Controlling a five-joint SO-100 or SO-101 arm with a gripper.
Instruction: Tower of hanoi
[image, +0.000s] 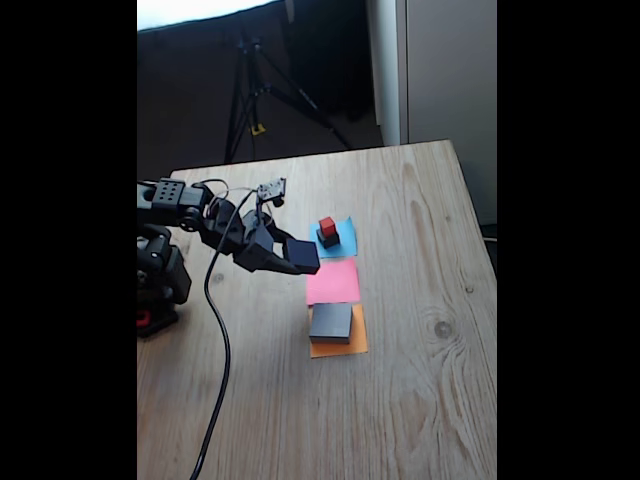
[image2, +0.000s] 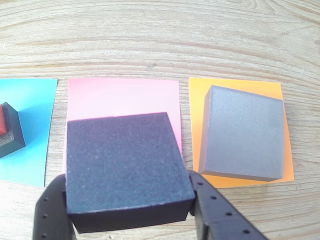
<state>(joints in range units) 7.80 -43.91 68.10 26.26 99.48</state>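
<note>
Where the fixed view looks down on the wooden table (image: 420, 400), the gripper (image: 296, 256) sits left of centre, clamped on the medium black block (image: 302, 254) and holding it off the table beside the pink paper (image: 333, 282); above that, the red cube (image: 327, 226) tops the small black cube (image: 328, 239) on the blue paper (image: 346, 240), and below it the grey block (image: 331, 321) lies on the orange paper (image: 340, 347). Seen from the wrist view, the black block (image2: 127, 167) fills the lower centre between the two fingers (image2: 50, 210), overlapping the pink paper (image2: 122, 97), with the grey block (image2: 242, 131) on orange paper (image2: 235, 82) at right and the stacked cubes (image2: 9, 135) on blue paper (image2: 30, 125) at the left edge.
</note>
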